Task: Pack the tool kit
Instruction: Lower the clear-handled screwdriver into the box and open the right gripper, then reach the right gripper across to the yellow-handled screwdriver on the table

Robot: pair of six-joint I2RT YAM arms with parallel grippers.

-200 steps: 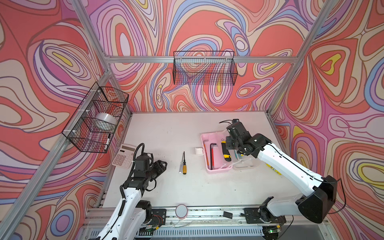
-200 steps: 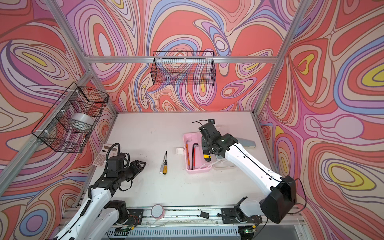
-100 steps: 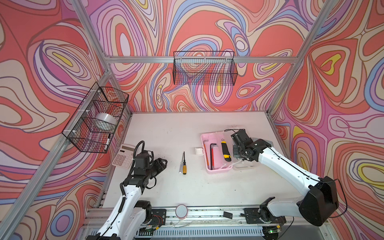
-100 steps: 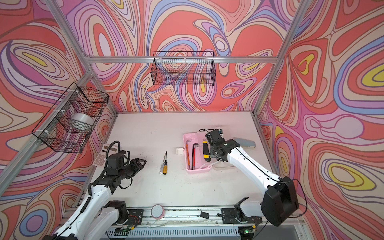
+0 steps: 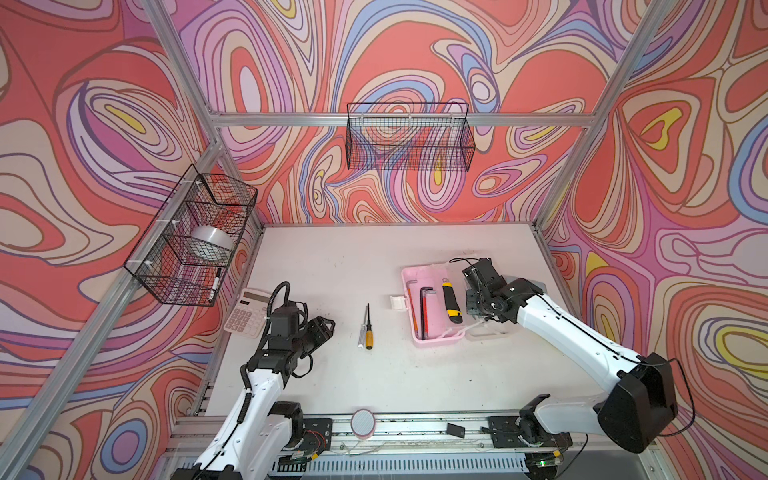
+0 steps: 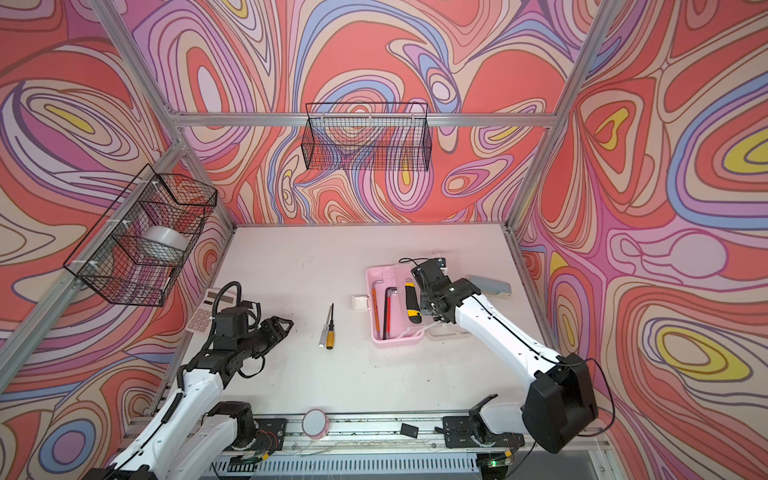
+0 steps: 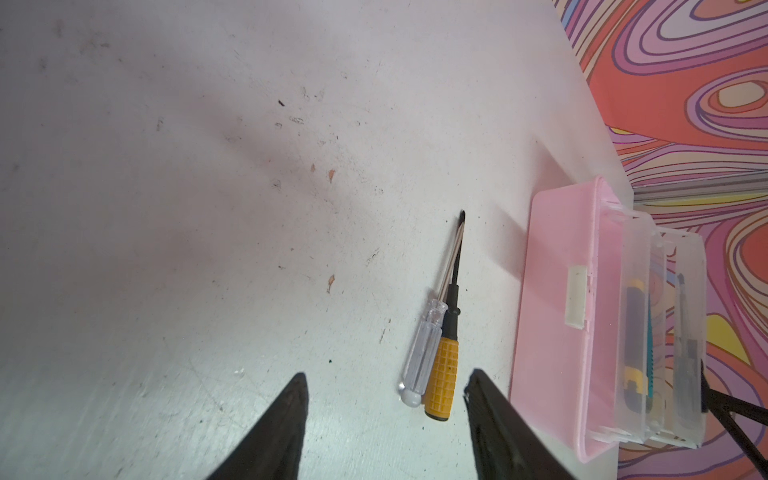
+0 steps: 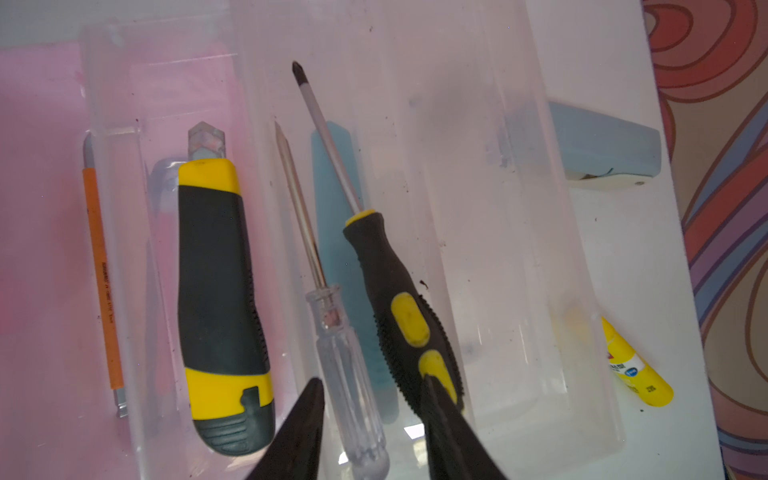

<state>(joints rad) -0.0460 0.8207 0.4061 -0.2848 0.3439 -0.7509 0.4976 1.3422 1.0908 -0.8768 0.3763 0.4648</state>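
Observation:
The pink tool box (image 5: 432, 338) lies open right of centre, with hex keys (image 5: 424, 307) and a yellow-black utility knife (image 5: 451, 302) inside. Its clear lid (image 8: 519, 257) holds a clear-handled screwdriver (image 8: 349, 374) and a black-yellow screwdriver (image 8: 395, 291). My right gripper (image 8: 372, 378) hangs just over those handles with its jaws apart, holding nothing; it also shows in a top view (image 5: 478, 309). Two more screwdrivers, clear-handled (image 7: 424, 353) and orange-handled (image 7: 444, 374), lie side by side on the table (image 5: 365, 330). My left gripper (image 7: 387, 374) is open and empty, left of them (image 5: 326, 326).
A blue-grey stapler (image 6: 488, 286) and a yellow glue bottle (image 8: 636, 374) lie just right of the clear lid. A calculator (image 5: 247, 318) sits at the table's left edge. Wire baskets (image 5: 409, 137) hang on the walls. A pink tape roll (image 5: 363, 422) sits on the front rail.
My right gripper came down and to the right, from over the pink box to over the clear lid, and its jaws have opened. The left arm has barely moved.

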